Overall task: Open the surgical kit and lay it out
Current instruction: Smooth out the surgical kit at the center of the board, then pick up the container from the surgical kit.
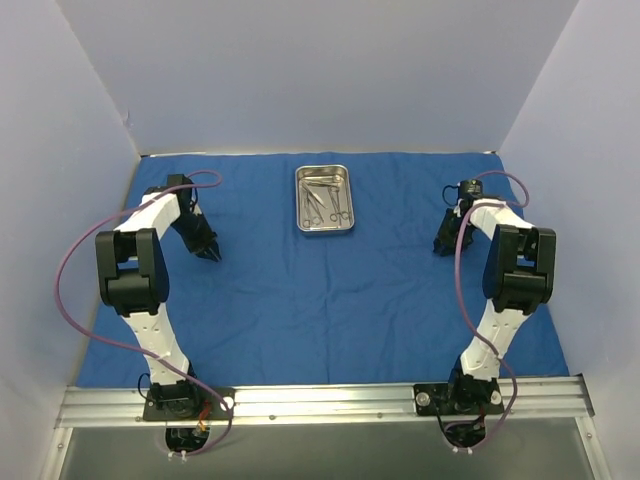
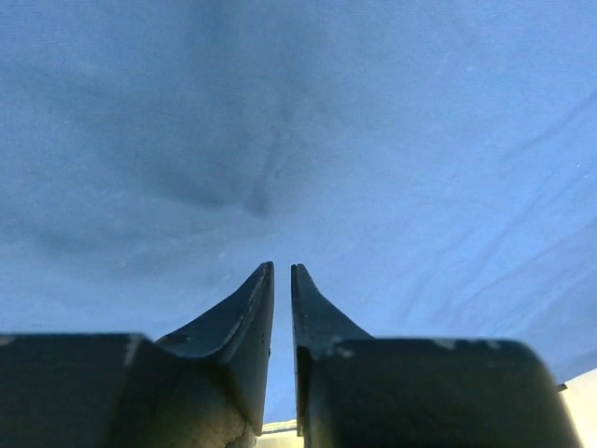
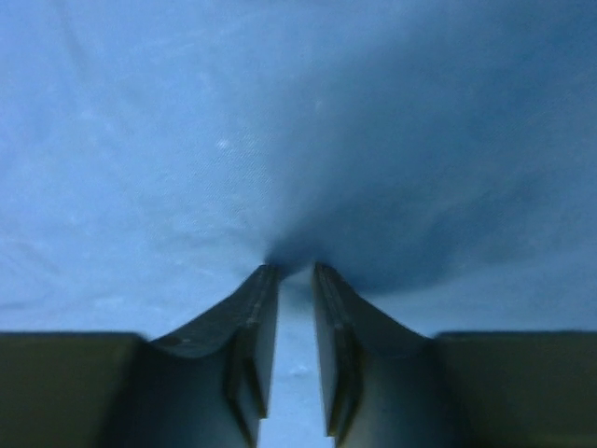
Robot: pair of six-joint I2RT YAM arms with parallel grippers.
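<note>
Basically the unwrap step looks done: the blue cloth wrap lies spread flat, the steel tray sits on it at the far middle, and the ring-handled instruments are all inside the tray.

Left gripper is down by the cloth well left of the tray. Right gripper mirrors it well right of the tray. Wrist views show both pairs of jaws a narrow slit apart with nothing clamped. Can't tell if the tips touch the cloth; there's a small pucker at the right tips.

Next, I'd say: lift clear, go to the tray, lay the instruments out beside it. They're thin, overlapping steel, so go for the ring handles.

Surface is soft, lightly creased cloth and may drag. Plain pale walls stand behind and either side of the tray, with a metal rail on the near side.
</note>
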